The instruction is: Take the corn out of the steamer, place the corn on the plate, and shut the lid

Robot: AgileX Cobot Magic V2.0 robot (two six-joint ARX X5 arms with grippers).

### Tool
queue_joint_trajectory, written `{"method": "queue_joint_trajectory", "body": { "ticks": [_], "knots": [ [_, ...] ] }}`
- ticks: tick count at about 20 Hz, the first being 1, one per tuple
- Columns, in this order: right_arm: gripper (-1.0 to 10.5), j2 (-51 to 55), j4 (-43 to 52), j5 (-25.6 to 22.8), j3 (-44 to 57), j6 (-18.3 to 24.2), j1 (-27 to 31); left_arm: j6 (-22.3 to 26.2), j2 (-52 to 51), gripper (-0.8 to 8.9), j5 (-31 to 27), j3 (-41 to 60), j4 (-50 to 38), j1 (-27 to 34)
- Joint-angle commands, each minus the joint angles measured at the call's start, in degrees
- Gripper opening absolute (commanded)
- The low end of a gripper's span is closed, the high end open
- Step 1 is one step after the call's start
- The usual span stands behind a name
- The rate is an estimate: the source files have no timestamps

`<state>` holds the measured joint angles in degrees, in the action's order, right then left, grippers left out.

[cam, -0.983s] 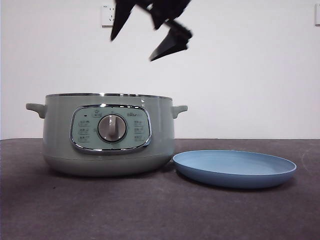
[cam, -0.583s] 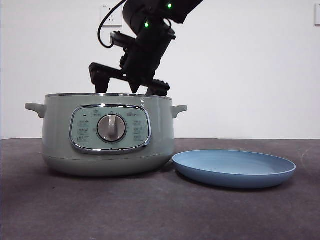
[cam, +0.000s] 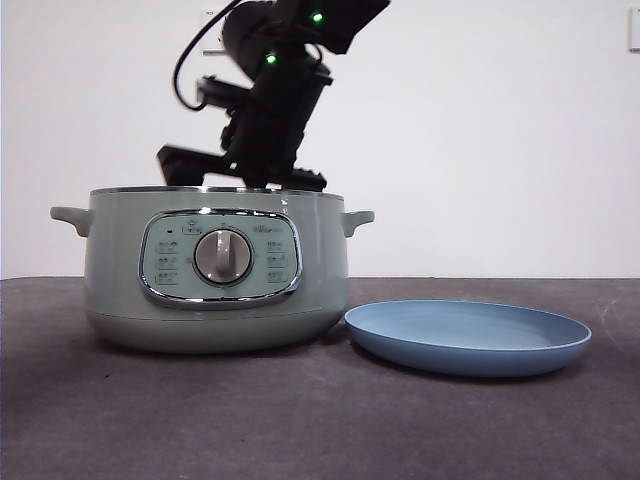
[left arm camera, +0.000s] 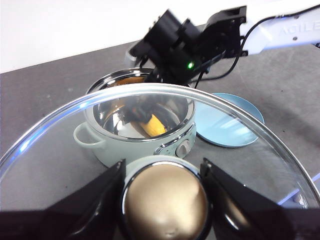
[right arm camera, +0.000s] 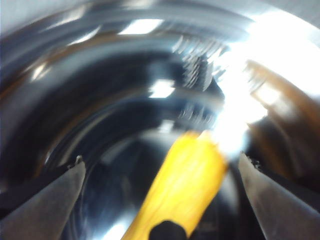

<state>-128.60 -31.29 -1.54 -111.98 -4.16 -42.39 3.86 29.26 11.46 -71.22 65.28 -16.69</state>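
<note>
— Where is the corn?

— The smooth yellow-orange cob of corn (right arm camera: 182, 187) lies inside the round sage-green steamer (cam: 215, 270), on its shiny steel floor — the left wrist view shows it (left arm camera: 152, 125) through the glass.

— And the right gripper (right arm camera: 160, 200)?

— It is down inside the pot mouth, its two black jaws spread wide, one on each side of the cob and not touching it. In the front view its dark arm leans in from above, over the steamer's rim.

— The lid?

— The domed glass lid with the steel rim (left arm camera: 45, 165) is off the pot. The left gripper (left arm camera: 162, 195) holds it by its round knob, jaws closed on either side, in the air well apart from the steamer.

— The plate?

— The wide shallow light-blue plate (cam: 468, 340) sits on the dark table (cam: 300, 420), just beside the steamer, nearly touching its base.
</note>
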Motion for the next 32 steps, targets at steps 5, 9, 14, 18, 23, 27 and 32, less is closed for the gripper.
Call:
{"method": "queue_joint_trajectory", "body": {
  "ticks": [5,9,14,18,23,27,32],
  "knots": [
    [5.3,-2.08,-3.48,-1.84,1.03,-0.79,-0.42,-0.22,-0.59,-0.08,0.28,-0.28,-1.84,-0.39],
    [3.8,-2.08,-3.74,-1.81,1.03,-0.94,-0.42,-0.22,-0.59,-0.08,0.28,-0.28,-1.70,-1.14],
    [1.2,-3.10,-3.98,-1.44,1.03,-1.95,-0.42,-0.22,-0.59,-0.08,0.26,-0.28,-1.29,-1.33],
    [-0.2,-2.91,-2.62,-0.15,1.03,-1.38,-0.59,-0.22,-0.59,-0.08,0.28,-0.28,-1.29,-1.33],
    [-0.2,7.04,-2.64,-0.28,1.03,-0.22,-0.55,-0.22,-0.59,-0.08,0.26,-0.28,-1.42,-1.33],
    [-0.2,20.55,-10.10,-3.61,1.03,4.37,0.09,-0.20,-0.59,-0.09,0.31,-0.28,-2.75,-1.33],
    [-0.2,30.25,-23.82,-5.84,1.07,6.56,5.64,-0.20,-0.59,-0.09,0.63,-0.28,-3.91,-1.33]
  ]
}}
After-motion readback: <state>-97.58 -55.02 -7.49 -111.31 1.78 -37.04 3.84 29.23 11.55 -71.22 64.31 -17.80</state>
